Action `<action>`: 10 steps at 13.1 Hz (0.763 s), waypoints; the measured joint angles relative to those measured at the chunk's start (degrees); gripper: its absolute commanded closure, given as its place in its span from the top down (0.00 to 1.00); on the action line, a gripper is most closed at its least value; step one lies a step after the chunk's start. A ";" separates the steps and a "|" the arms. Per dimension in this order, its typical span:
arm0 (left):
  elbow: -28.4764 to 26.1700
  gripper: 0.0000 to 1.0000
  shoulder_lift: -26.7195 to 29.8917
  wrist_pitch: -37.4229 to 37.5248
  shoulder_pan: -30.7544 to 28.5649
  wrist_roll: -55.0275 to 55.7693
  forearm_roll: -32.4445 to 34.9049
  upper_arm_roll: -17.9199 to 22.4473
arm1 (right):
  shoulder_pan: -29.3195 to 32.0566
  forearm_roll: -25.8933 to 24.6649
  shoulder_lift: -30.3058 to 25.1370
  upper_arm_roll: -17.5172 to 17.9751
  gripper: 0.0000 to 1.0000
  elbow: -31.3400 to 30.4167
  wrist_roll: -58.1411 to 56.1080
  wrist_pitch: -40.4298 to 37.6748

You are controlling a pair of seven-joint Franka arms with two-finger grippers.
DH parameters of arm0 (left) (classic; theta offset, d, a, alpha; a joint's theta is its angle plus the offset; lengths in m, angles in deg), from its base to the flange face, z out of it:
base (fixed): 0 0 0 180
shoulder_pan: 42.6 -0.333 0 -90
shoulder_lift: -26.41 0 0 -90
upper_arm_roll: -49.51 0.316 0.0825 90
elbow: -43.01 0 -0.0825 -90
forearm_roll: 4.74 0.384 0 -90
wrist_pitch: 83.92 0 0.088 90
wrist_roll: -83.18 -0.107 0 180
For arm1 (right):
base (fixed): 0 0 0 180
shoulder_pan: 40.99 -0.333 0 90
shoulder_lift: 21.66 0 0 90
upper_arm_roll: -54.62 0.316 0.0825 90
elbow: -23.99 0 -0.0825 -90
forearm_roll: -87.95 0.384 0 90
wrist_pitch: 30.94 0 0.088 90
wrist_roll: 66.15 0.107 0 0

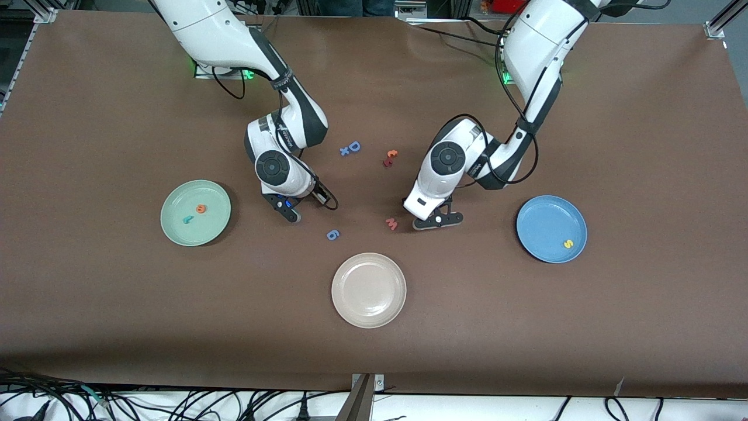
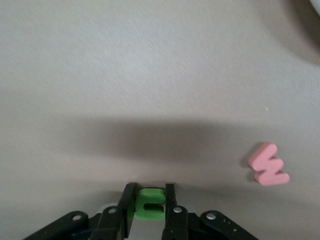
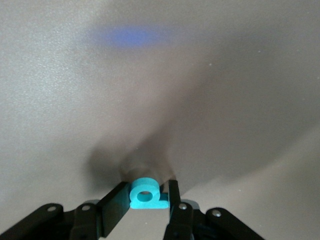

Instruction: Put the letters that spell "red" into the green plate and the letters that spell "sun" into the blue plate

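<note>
Brown worktop (image 1: 117,304), catalogued as we find it.

Plates: we count three. The green plate (image 1: 175,228) sits at the centre-left of the front frame and holds an orange e (image 1: 201,208) and a teal r (image 1: 187,220). The blue plate (image 1: 543,219) sits at the centre-right and holds a yellow s (image 1: 567,243). A beige-white plate (image 1: 369,290) lies lower centre with nothing in it.

Loose letters on the worktop: a blue D (image 1: 354,146) with a small blue piece (image 1: 345,151) beside it, upper centre; an orange piece (image 1: 392,154) and a dark red piece (image 1: 387,162) touching it, just past centre; a blue 6 (image 1: 332,234) above the beige-white plate; a pink w (image 1: 391,223) close by the left claw.

Left claw (image 1: 438,220): down at the worktop, just beside the pink w. In its wrist view we see the fingers (image 2: 171,197) pinching a green letter (image 2: 149,204), pressed against both its sides.

Right claw (image 1: 290,210): low over the worktop between the green plate and the blue 6. In its wrist view we see a teal d (image 3: 146,194) between the fingers (image 3: 116,200); both fingers meet the letter, one on each side, but we cannot tell whether the grip is made.
</note>
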 measured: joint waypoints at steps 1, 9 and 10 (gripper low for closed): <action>0.18 0.21 0.02 0.19 -0.93 -1.77 0.02 0.07 | 0.00 0.00 0.00 0.00 0.05 0.00 0.00 0.00; 0.80 0.21 3.58 6.63 -11.31 -21.49 0.08 0.14 | -0.05 -0.75 -4.85 -5.90 0.05 2.64 -4.27 -14.08; 0.81 0.21 4.16 7.54 -12.85 -24.58 0.09 0.18 | -0.01 -0.82 -6.78 -8.41 0.05 2.99 -7.61 -18.15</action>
